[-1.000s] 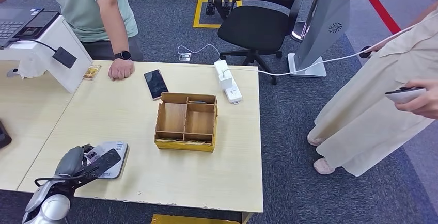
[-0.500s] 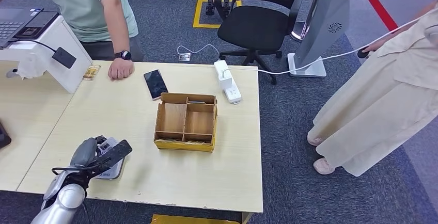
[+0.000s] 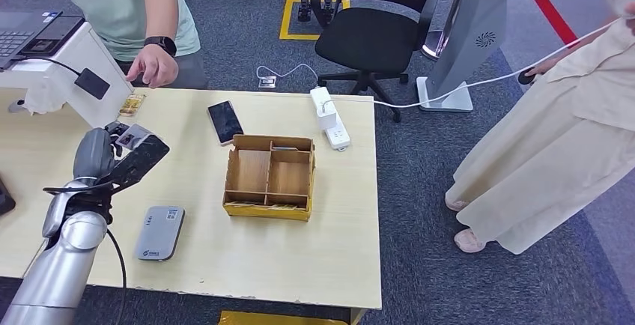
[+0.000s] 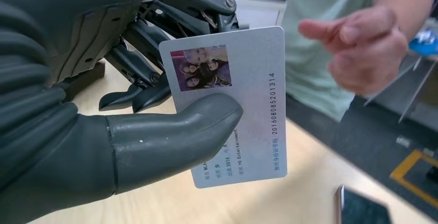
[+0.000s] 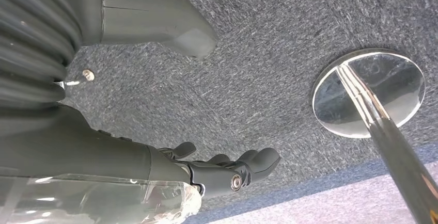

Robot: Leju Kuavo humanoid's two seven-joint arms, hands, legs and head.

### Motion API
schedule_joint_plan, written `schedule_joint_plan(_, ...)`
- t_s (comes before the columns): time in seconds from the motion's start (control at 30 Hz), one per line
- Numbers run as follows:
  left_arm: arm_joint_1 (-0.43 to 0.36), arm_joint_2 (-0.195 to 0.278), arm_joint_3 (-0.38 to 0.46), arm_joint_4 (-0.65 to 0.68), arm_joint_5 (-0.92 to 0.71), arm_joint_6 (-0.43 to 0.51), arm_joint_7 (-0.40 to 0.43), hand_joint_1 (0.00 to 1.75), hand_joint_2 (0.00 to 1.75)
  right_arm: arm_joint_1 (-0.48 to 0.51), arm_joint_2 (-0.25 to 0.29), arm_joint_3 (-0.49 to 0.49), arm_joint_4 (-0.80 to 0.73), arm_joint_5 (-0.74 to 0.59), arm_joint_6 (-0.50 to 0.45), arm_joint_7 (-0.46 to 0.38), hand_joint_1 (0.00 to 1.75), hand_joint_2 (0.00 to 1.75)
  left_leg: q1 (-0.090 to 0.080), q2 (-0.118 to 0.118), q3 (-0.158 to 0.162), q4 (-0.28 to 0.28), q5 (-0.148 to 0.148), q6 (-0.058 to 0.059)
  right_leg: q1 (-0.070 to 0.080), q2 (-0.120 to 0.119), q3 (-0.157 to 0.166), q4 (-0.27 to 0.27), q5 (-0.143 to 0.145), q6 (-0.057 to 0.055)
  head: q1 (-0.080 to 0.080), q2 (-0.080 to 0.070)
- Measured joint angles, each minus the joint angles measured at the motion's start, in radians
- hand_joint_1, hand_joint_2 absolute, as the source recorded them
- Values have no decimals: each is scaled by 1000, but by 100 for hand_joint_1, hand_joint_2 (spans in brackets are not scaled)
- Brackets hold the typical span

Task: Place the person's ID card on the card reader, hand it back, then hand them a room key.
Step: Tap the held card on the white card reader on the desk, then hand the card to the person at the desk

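My left hand (image 3: pixel 123 156) is raised above the table's left part and pinches the ID card (image 4: pixel 235 105), a pale card with a small photo and printed digits, between thumb and fingers. In the head view the ID card (image 3: pixel 127 139) points toward a person in a green shirt whose hand (image 3: pixel 151 67) reaches out over the table's far edge. The grey card reader (image 3: pixel 159 232) lies flat near the table's front left with nothing on it. A wooden divided box (image 3: pixel 270 176) stands mid-table. My right hand (image 5: pixel 227 170) hangs above the carpet, fingers apart, holding nothing.
A dark phone (image 3: pixel 225 122) lies beyond the box, and a white power strip (image 3: pixel 330 119) sits at the far right edge. A white stand with a laptop (image 3: pixel 45 55) is at far left. A second person in beige (image 3: pixel 554 138) stands right of the table; a black chair (image 3: pixel 374 29) is behind.
My left hand has lifted the ID card off the reader and carried it up toward the far left. The person's hand left the table and now reaches toward the card.
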Motion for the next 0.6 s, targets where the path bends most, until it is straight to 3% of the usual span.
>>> schedule_joint_plan(0.3, -69, -11, -9, 1, -84, 58, 2, 175, 175, -1, 0, 5, 4, 18, 0, 0, 0, 175, 0, 0, 0, 0, 0, 0, 0, 0, -1, 0, 0, 0, 0, 0)
schedule_joint_plan(0.6, -181, -67, -58, 120, -152, 144, 14, 175, 175, -5, 0, 17, 15, 63, 0, 6, 0, 175, 0, 0, 0, 0, 0, 0, 0, 1, -1, 0, 0, 0, 0, 0)
